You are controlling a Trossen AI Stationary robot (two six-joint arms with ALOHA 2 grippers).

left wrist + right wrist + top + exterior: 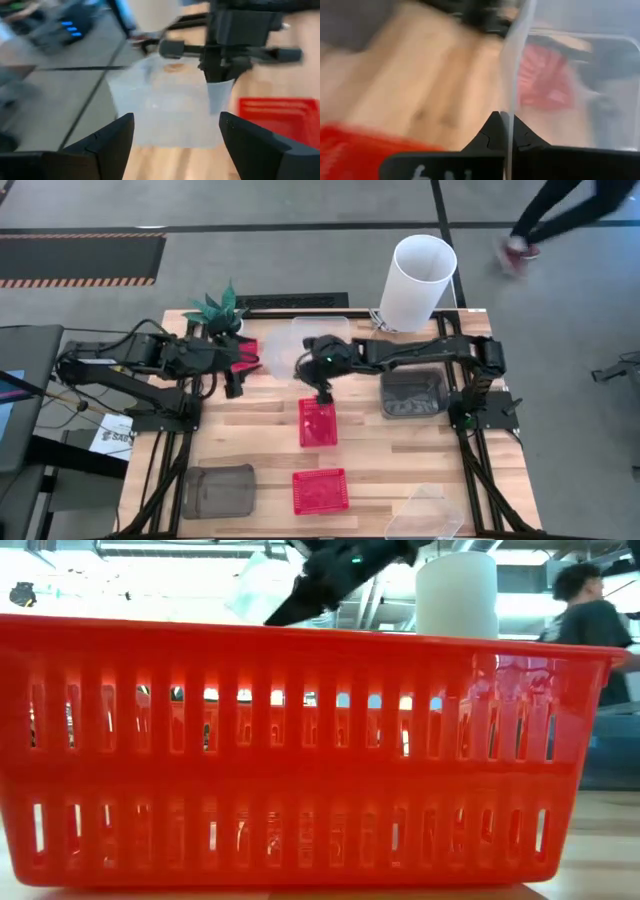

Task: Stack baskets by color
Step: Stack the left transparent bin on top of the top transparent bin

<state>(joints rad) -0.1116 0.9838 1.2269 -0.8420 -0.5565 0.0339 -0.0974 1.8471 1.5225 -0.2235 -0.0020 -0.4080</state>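
The right claw [318,370] sits near the middle of the wooden surface [250,435], toward its far side, and is clenched on the wall of a clear basket [300,345]; the right wrist view shows that thin clear wall [512,75] pinched between the two closed fingers, with a red shape visible through the plastic. The left claw [237,375] is just to the left of that clear basket with its fingers spread apart and nothing between them; in the left wrist view the clear basket [165,107] lies ahead of the two dark fingers [107,142], with the right arm reaching down onto it. A red basket [243,352] lies by the left claw, next to a small green plant [218,310] at the far left of the surface. Another red basket [318,421] rests just in front of the right claw, and a third red basket [320,491] sits nearer the front edge; this one fills the low view [300,755]. A dark grey basket [413,393] is on the right side under the right arm, and a second dark grey basket [218,490] lies at the front left. A second clear basket [428,515] sits at the front right corner. A tall white cylinder [415,280] stands at the far right edge. A person [590,625] is in the room beyond.
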